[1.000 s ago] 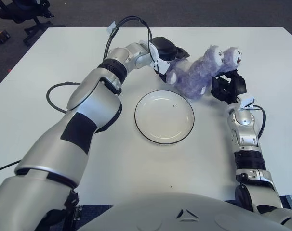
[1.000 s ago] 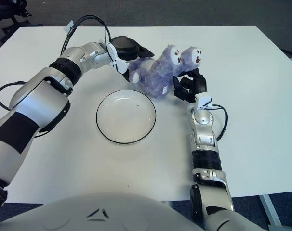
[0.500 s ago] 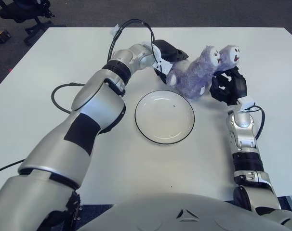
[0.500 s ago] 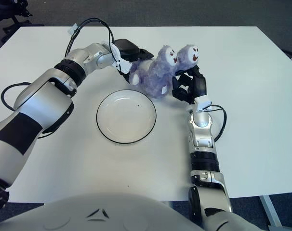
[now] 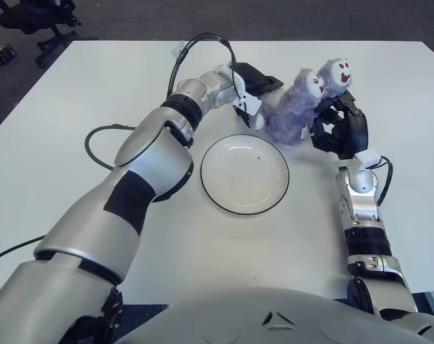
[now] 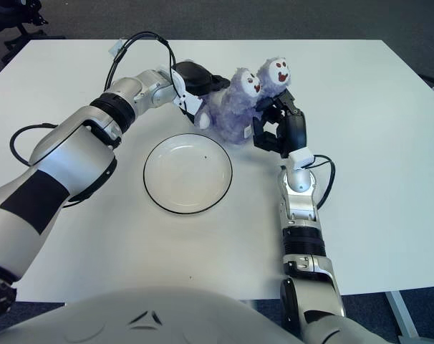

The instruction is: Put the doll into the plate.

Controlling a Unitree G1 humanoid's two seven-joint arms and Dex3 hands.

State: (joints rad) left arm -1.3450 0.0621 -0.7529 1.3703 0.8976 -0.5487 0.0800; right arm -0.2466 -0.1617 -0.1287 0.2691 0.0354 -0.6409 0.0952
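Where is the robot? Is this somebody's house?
Probably not; it looks more like an office or lab. There is a big plain white table, dark carpet and a wheeled office chair in the far corner.

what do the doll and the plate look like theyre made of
The doll, held by the right hand, looks like soft plush: shaggy purple fur with white face patches. The plate looks like glazed ceramic or hard plastic, I cannot tell which: smooth, glossy white, with a thin dark rim.

Head stereo pair, overlooking table (image 5: pixel 74 107)
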